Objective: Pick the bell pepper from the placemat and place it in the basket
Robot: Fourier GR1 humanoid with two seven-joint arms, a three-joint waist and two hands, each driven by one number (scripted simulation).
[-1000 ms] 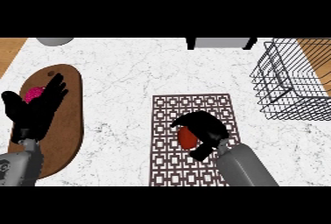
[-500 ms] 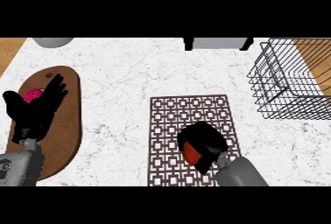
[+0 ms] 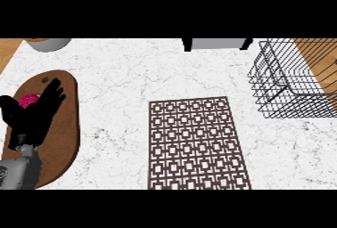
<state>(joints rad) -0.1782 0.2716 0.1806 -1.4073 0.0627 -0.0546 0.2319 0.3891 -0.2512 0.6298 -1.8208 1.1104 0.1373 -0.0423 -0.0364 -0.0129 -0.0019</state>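
Note:
The brown patterned placemat [image 3: 197,142] lies in the middle of the counter with nothing on it. No bell pepper shows anywhere in the head view. The black wire basket [image 3: 289,82] stands at the back right, and I see nothing inside it. My left hand [image 3: 33,113] rests open at the left edge with its fingers up, over a wooden board. My right hand is out of view.
A brown wooden cutting board [image 3: 63,129] lies at the left, with a small magenta object [image 3: 27,99] partly hidden behind my left hand. A grey round vessel [image 3: 47,43] sits at the back left and a dark-framed grey object [image 3: 217,43] at the back middle.
My right hand, curled round the red bell pepper over the placemat, slid down toward the lower edge and left the view with the pepper. The left hand has stayed put.

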